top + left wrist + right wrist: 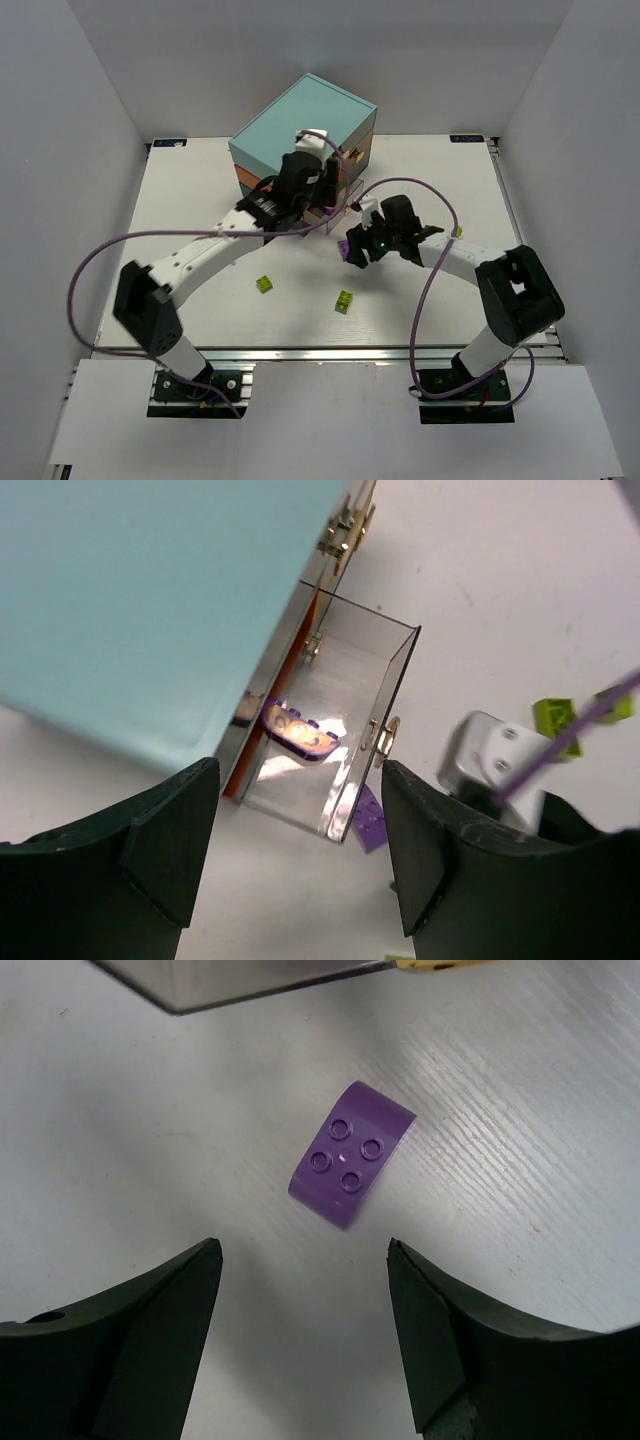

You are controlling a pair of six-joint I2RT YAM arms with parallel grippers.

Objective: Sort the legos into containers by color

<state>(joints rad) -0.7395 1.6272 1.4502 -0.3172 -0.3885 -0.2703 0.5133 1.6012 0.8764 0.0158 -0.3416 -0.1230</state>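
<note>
The left gripper (pixel 300 825) hangs spread wide and empty over the chest's (pixel 300 120) pulled-out clear drawer (pixel 396 680), where one purple brick (pixel 298 730) lies. The right gripper (pixel 305 1305) gapes wide and empty above a second purple brick (pixel 352 1153) on the table (pixel 190 190), just outside that drawer. The table's corner labels (pixel 168 142) are too small to read

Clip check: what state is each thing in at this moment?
Clear drawer: pulled out, open.
Purple brick in drawer: lying inside.
Other purple brick: on table, studs up, not held.
Yellow-green bricks: loose on table.
Left claw: open, empty.
Right claw: open, empty.
</note>
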